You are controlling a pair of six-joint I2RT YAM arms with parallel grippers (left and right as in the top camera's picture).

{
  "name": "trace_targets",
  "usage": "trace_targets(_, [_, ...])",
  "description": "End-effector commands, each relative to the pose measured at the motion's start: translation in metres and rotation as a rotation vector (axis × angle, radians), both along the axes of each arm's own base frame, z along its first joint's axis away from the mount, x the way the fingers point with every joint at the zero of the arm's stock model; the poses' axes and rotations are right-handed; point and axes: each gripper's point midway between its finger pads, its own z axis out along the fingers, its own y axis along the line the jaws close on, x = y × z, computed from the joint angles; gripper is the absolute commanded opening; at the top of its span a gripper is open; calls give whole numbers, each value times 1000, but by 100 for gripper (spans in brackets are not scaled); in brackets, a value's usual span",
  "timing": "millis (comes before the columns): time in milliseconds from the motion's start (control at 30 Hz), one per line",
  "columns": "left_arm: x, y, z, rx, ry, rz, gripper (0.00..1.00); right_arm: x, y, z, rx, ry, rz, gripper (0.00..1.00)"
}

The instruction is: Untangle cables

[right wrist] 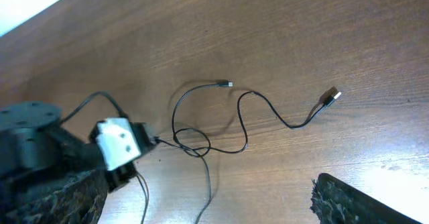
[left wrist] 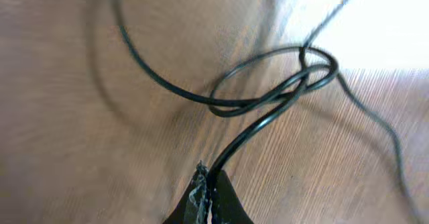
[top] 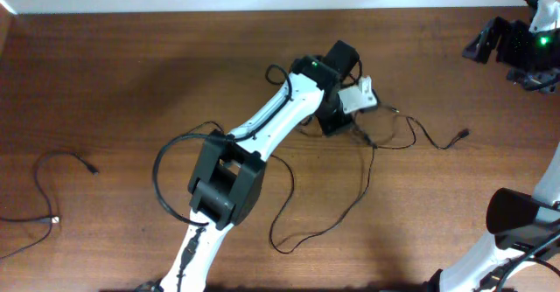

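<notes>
Two lots of cables (top: 366, 139) lie on the table (top: 131, 73). The main lot sits right of centre, directly at the tip of the left gripper (left wrist: 209, 198). A stray cable (top: 38, 180) lies well apart near the left edge, curved and loose.

Left gripper: jaws closed tight on a single strand, which rises out of the pinch and runs straight into the knot (left wrist: 298, 80). In the left wrist view the knot reads as a few overlapping loops crossing at one point, lifted off the wood. One strand sweeps off to the upper left and another trails to the lower right. The left side of that view is blurred.

Right gripper (right wrist: 208, 194): wide open, nothing between the fingers (right wrist: 60, 200). Overhead it sits at the top right, well apart from the cables, and its camera looks down on them.

Right wrist view: the knot lies just beside the left gripper's tip. From it one strand loops up to a small plug (right wrist: 228, 84). A second strand snakes off to another plug (right wrist: 333, 95). Both ends lie free on the wood.

Overhead, a long strand leaves the knot toward the near edge, bends in a wide loop and curls back toward the left arm (top: 262, 126). The arm's own thicker lead (top: 162, 174) bows out on its left side.
</notes>
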Motion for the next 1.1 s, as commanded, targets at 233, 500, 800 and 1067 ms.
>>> trace_targets(233, [1, 39, 339, -543, -369, 342, 0, 3, 58, 3, 0, -14, 178, 99])
trace_targets(500, [7, 73, 374, -590, -431, 479, 0, -3, 139, 23, 207, -101, 444, 96])
trace_targets(800, [-17, 68, 357, -621, -188, 522, 0, -11, 180, 37, 247, -247, 740, 57])
trace_targets(1067, [-20, 87, 348, -613, -96, 544, 0, 0, 180, -19, 341, 0, 570, 48])
